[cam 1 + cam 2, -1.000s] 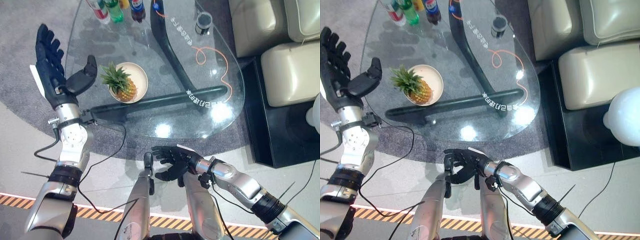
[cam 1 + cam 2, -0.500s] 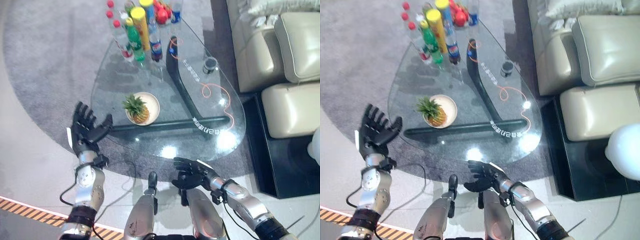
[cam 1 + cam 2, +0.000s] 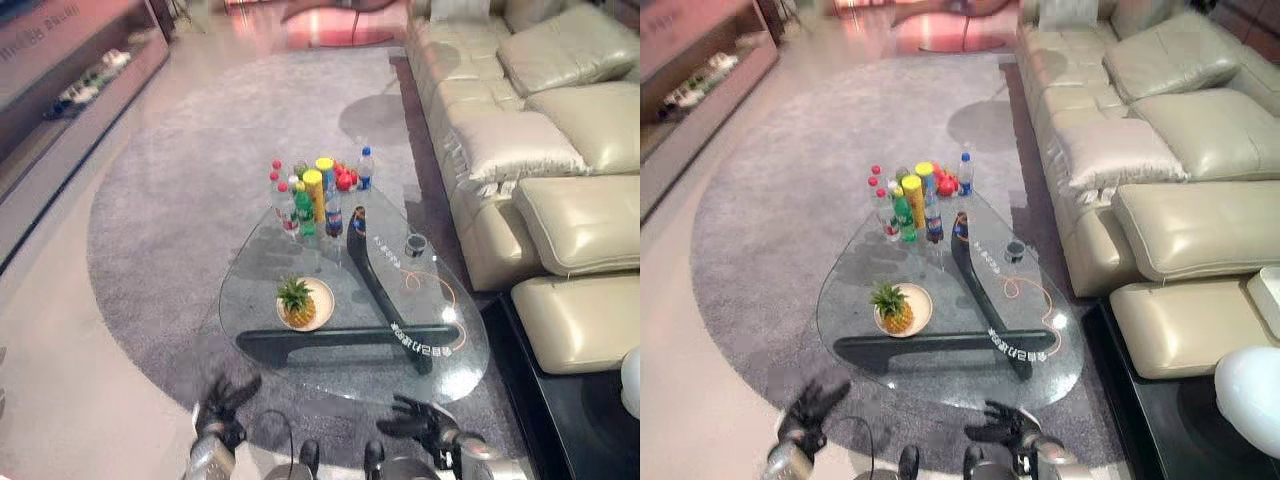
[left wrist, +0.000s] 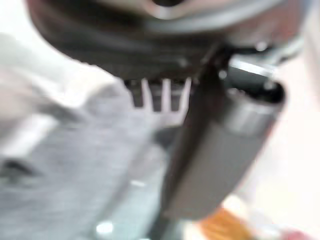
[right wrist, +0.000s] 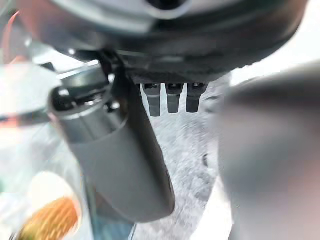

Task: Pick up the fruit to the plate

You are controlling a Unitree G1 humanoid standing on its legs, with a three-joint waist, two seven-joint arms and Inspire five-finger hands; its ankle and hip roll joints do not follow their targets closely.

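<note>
Pineapple (image 3: 298, 303) lies on plate (image 3: 321, 300) already; task looks done.
My left hand (image 3: 226, 400) & right hand (image 3: 418, 419) open, empty, near table (image 3: 440, 350) edge; next: nothing to grasp.

Head stereo pair: high, angled down, well back, both eyes sharing the glass table (image 3: 440, 370), rug (image 3: 160, 250) and sofa (image 3: 1160, 150). Wrist cameras: very close, sighting along each hand toward the rug.
</note>
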